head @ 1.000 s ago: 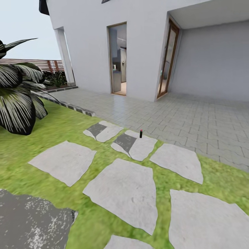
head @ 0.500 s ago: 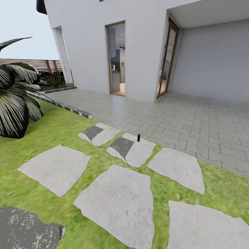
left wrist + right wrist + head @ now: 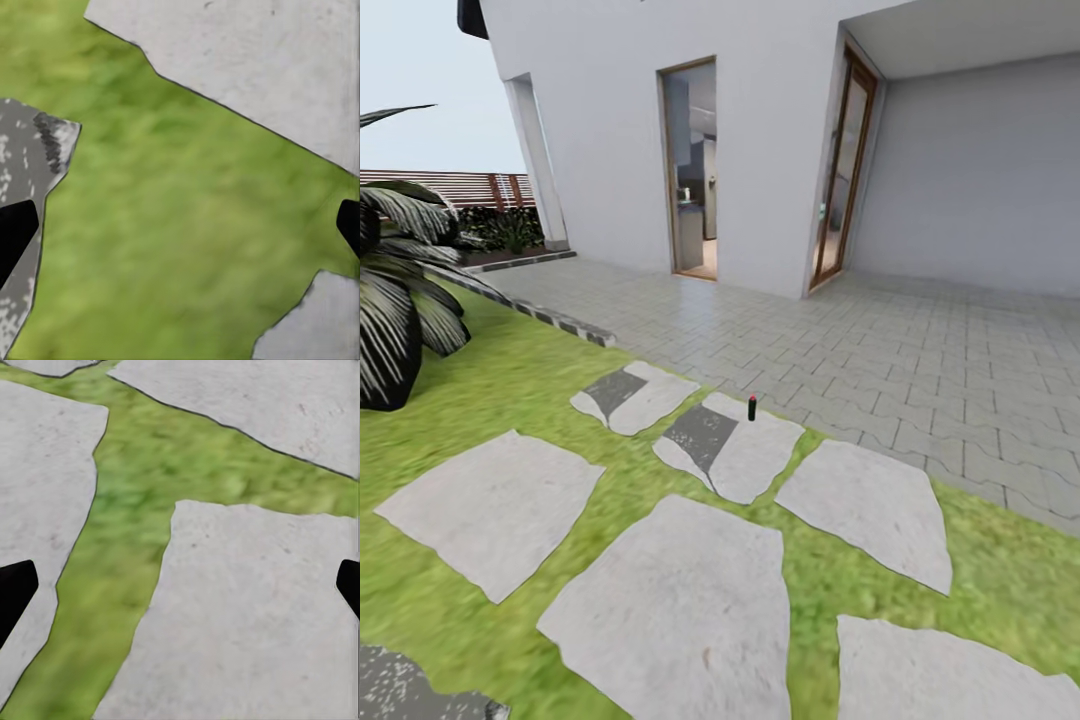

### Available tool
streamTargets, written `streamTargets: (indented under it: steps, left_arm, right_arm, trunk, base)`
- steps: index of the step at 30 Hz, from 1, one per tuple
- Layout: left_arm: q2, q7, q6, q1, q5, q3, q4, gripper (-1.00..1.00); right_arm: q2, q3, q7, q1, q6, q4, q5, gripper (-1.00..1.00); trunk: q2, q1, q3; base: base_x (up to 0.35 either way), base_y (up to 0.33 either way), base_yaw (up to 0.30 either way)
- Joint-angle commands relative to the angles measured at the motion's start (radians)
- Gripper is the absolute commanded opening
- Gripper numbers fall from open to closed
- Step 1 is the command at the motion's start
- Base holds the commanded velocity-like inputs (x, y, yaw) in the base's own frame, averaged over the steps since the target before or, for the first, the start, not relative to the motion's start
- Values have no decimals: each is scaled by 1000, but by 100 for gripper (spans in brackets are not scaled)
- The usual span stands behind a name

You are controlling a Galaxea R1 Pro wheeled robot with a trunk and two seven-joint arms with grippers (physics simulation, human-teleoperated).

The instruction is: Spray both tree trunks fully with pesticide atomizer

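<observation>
Nothing of the real work is done yet, as far as I can judge: the pesticide atomizer (image 3: 752,407) stands upright and untouched on the far edge of a pale stepping slab (image 3: 745,455), right where the grass gives way to the grey paving (image 3: 920,360) in front of the white house (image 3: 620,120). It is well ahead of the robot, so the approach, the pickup and all the spraying remain. The left claw (image 3: 180,225) hangs over grass with its two dark fingertips (image 3: 13,229) spread wide at the edges of its wrist view, nothing between them; the right claw (image 3: 180,585) is likewise spread and empty above the slabs, fingertips (image 3: 15,585) far apart. Counting from the head view: one atomizer, about eight stepping slabs in whole or part, two open doorways into the house, one striped-leaf palm (image 3: 395,310) at the left, and a stretch of slatted fence (image 3: 450,185) behind it.
</observation>
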Motion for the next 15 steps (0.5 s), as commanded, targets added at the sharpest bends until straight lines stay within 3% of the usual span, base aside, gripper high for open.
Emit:
streamTargets:
  steps: [1, 15]
  left_arm:
    - [0, 0, -3, 0, 5, 0, 1, 100]
    - [0, 0, -3, 0, 5, 0, 1, 100]
  right_arm:
    - [0, 1, 0, -1, -3, 1, -3, 100]
    - [0, 1, 0, -1, -3, 1, -3, 100]
  trunk:
    - [0, 0, -1]
    - [0, 0, -1]
  base:
    - [251, -191, 0]
    - [241, -195, 0]
